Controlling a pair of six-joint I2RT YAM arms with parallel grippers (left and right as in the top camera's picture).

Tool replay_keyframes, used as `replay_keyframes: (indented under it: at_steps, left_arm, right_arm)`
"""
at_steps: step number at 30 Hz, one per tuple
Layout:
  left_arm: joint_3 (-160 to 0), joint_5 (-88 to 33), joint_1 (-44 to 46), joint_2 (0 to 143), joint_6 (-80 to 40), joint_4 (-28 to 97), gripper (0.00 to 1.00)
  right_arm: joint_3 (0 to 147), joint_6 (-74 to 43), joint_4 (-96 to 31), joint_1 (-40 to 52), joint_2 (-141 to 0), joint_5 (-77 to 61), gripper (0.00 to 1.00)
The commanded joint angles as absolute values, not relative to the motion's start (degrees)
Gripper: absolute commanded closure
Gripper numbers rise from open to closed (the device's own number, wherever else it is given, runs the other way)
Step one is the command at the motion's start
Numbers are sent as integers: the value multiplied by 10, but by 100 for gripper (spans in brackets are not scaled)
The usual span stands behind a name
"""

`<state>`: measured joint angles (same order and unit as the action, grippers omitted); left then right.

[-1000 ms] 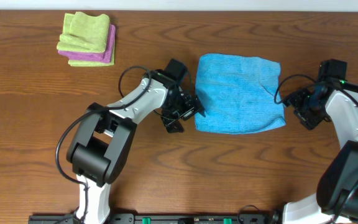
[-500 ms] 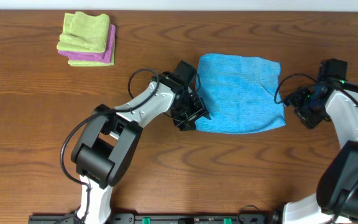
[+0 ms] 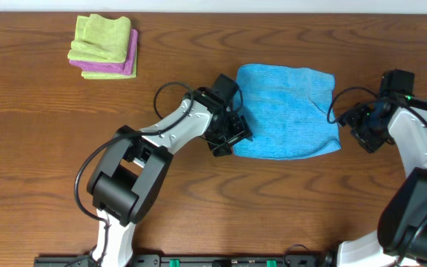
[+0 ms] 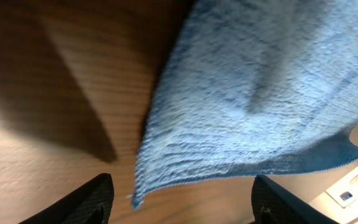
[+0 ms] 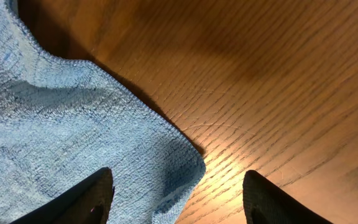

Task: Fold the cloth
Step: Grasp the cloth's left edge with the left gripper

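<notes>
Roughly flat cloth on tabletop, long axis left-right; left gripper and right gripper fingers spread, pinching nothing.

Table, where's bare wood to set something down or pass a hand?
Free: the left stretch of table in front of the green and purple cloth stack; the back strip between that stack and the blue cloth; the front middle between the left arm and right arm. Crowded: the blue cloth's near corners, where the left gripper and right gripper sit open.
</notes>
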<state>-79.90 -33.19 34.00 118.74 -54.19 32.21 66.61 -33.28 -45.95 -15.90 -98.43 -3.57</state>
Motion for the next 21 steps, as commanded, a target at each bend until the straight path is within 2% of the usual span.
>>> replay_keyframes:
  at_steps: [1, 13, 18, 21]
  left_arm:
    - [-808, -316, 342, 1207, -541, 312, 28]
    - [-808, -295, 342, 1215, -541, 293, 29]
    - [-808, -296, 344, 1215, -545, 293, 55]
    - [-808, -294, 347, 1215, -545, 293, 62]
  right_arm:
    - [666, -325, -458, -157, -986, -30, 33]
    - [666, -325, -456, -157, -986, -30, 32]
    - [666, -325, -456, -157, -986, -62, 31]
    - [666, -328, -456, -157, -986, -77, 31]
